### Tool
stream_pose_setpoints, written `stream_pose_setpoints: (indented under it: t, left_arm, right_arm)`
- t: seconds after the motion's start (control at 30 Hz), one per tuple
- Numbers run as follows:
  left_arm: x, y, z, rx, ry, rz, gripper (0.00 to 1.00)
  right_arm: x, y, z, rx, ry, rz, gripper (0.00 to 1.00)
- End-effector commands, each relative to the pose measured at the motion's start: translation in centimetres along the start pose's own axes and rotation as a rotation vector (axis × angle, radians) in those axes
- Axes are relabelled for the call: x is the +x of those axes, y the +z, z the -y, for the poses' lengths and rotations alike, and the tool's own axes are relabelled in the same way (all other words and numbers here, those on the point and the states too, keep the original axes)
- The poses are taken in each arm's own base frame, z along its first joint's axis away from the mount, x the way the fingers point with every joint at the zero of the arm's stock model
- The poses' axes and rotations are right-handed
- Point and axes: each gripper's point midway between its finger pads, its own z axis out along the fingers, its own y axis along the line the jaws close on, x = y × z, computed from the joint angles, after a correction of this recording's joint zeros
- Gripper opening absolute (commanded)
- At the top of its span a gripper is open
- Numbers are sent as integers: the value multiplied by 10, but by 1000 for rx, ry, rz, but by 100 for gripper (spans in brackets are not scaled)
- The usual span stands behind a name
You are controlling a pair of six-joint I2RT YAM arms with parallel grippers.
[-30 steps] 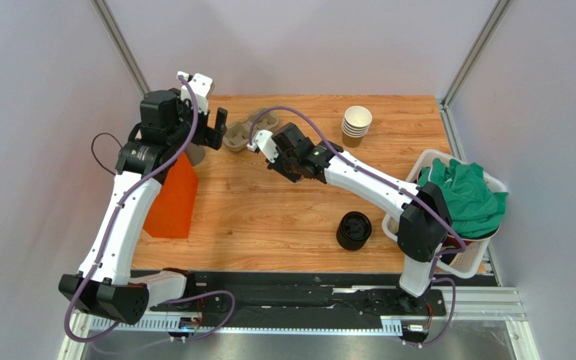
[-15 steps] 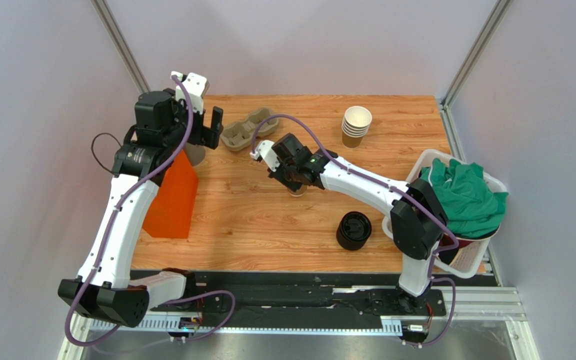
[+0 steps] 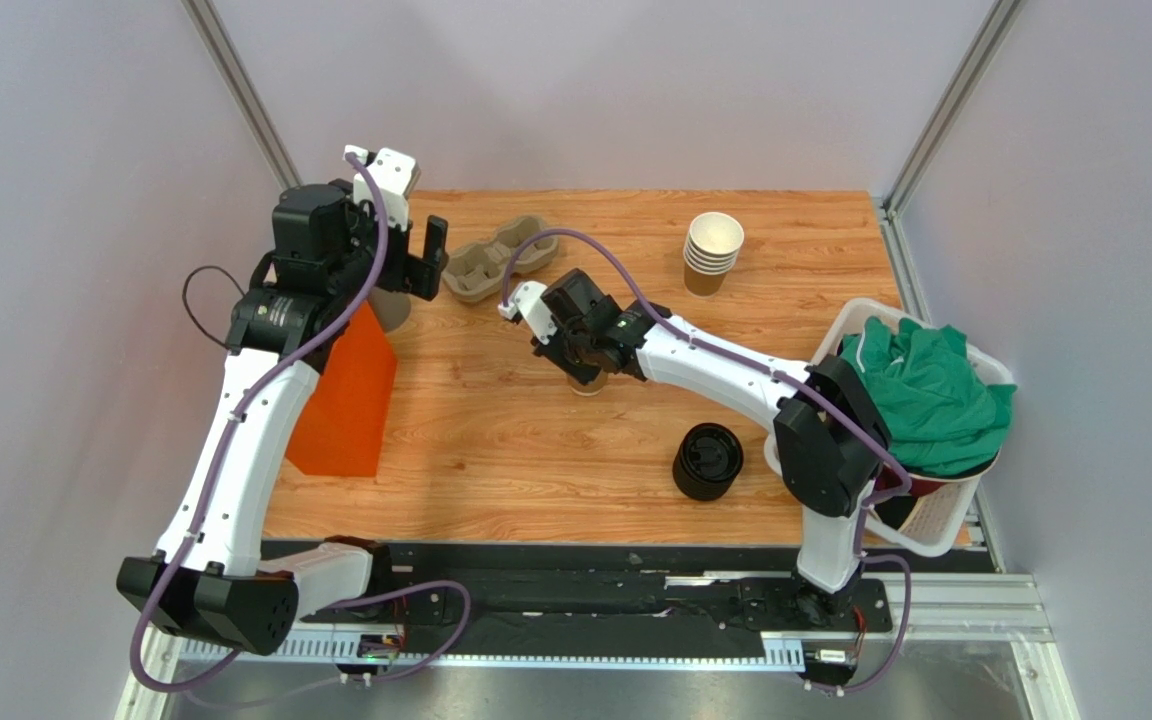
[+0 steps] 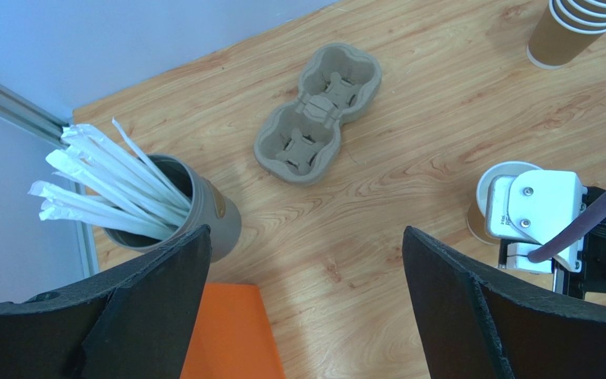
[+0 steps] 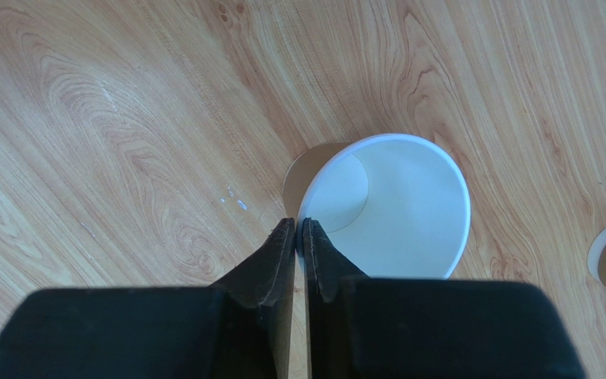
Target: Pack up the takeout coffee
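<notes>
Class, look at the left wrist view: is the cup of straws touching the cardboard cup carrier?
Apart. The left wrist view shows bare tabletop between the cup of straws and the cardboard cup carrier.

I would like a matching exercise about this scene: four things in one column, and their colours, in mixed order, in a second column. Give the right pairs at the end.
Things:
1. lids
2. cloth
3. straws
4. carrier

Colours:
a. green
b. light brown
c. black
d. white

Pairs: 1-c, 2-a, 3-d, 4-b
</notes>
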Motion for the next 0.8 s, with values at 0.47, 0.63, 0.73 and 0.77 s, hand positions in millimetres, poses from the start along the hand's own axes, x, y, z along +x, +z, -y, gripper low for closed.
stream_pose_setpoints:
  t: [0.47, 0.63, 0.73, 0.77]
  left_arm:
    - [-17, -14, 7, 40, 1, 70, 99]
    - [-20, -20, 26, 147, 10, 89, 99]
    - [-18, -24, 40, 221, 27, 100, 99]
    - [-20, -27, 43, 242, 50, 109, 99]
  right_arm:
    - [-41, -55, 15, 46, -56, 85, 60]
    - [-22, -111, 34, 116, -122, 44, 62]
    - [9, -140, 36, 130, -122, 38, 62]
    - [13, -160, 35, 127, -120, 83, 62]
